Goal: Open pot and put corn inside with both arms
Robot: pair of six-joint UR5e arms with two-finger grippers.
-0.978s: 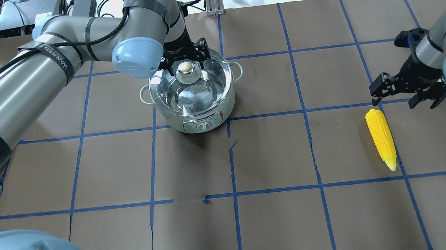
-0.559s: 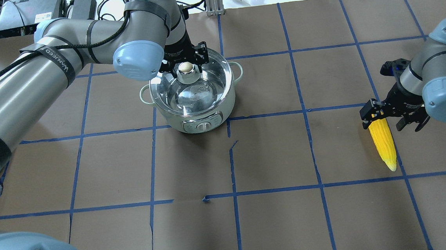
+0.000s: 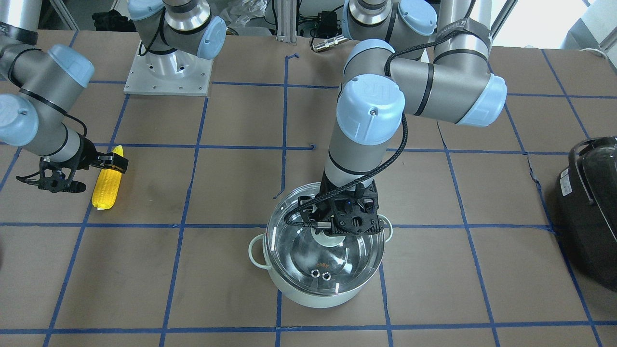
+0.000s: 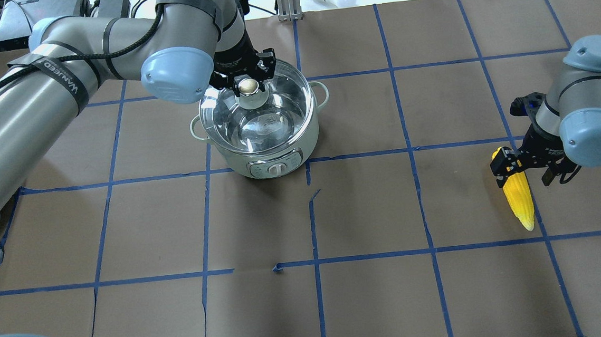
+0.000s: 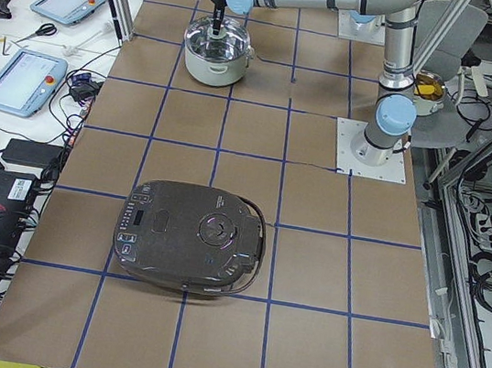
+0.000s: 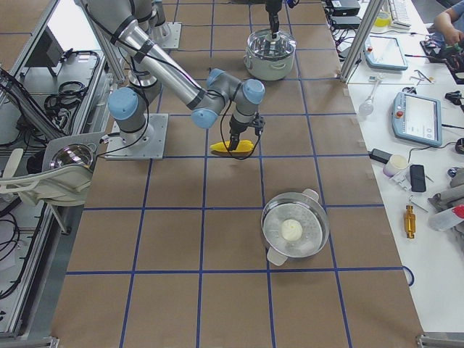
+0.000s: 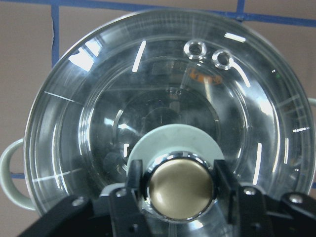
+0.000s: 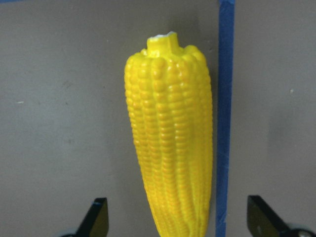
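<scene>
Left gripper [image 4: 244, 81] pinching the lid knob [image 7: 178, 189], pot [image 4: 278, 154] near the far edge of the desk [image 4: 367, 211], right gripper [image 8: 178, 219] spread wide astride the corn [image 4: 518, 198], lying flat on the desk's right half.

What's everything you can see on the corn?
The corn is a bright yellow, plastic-looking cob with molded kernel rows, tapering to a pale tip. It lies flat on the brown paper table, beside a blue tape line. The open right gripper straddles its thick end, gaps on both sides, not touching it.
</scene>
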